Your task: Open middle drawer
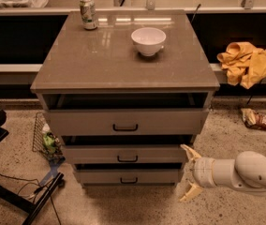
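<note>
Middle drawer: second of three in the cabinet, centre of view, under the deeper top drawer and over the bottom drawer. Its black handle sits mid-front with nothing on it. There's a dark gap above the front. The drawer may be out a crack, or that's only shadow from the overhanging top drawer; can't call it from this angle. The opening pull looks not yet done.

Far left: basket on the floor beside the cabinet, clear of the drawer's path. On the cabinet top, can at back left and bowl right of it near centre. Both are upright, so the pull should be smooth to avoid rocking them.

Claw: low by the cabinet's front right corner, level with the middle and bottom drawers, arm coming in from the right. Fingers are spread wide and hold nothing. It points left toward the drawer fronts, likely set low and open so it can slide across to the handle. It is well right of the handle, so it needs to travel left and close round the bar.

Right: cloth on a ledge, wrapper on the floor, both out of the way.
</note>
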Motion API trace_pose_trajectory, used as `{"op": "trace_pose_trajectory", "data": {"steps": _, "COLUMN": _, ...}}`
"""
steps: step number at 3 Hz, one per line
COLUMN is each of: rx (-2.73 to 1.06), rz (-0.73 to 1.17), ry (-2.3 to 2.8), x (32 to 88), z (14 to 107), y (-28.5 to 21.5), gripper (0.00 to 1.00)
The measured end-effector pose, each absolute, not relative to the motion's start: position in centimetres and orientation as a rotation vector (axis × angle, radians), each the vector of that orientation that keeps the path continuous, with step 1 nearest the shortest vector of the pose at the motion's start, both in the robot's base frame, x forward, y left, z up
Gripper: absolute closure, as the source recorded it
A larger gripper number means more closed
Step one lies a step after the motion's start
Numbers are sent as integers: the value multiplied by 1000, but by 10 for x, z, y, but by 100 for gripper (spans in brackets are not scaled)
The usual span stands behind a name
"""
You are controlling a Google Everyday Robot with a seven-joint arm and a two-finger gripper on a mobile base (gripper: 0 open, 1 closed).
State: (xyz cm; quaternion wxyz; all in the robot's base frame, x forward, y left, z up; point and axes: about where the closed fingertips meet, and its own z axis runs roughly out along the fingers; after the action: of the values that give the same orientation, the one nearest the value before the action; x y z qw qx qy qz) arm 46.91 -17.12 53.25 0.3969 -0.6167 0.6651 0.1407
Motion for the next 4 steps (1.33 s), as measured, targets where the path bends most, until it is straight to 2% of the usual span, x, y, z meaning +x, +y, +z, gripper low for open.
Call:
{"op": "trace_pose_trajectory", "data": {"steps": 1, "rx": -1547, "rz": 411, "ry": 1668, "x": 489, "z": 519, "y": -154, "gripper": 0}}
{"op": "trace_pose_trajectory", "data": {"steps": 2, "rx": -1495, "rz": 504, "ry": 1659, "x": 532, "z": 487, "y": -127, "gripper": 0}}
{"op": "trace_pose_trajectory", "data": {"steps": 4, "rx": -1457, "rz": 556, "ry": 1690, "x": 574, "z": 455, "y": -110, "gripper": 0}}
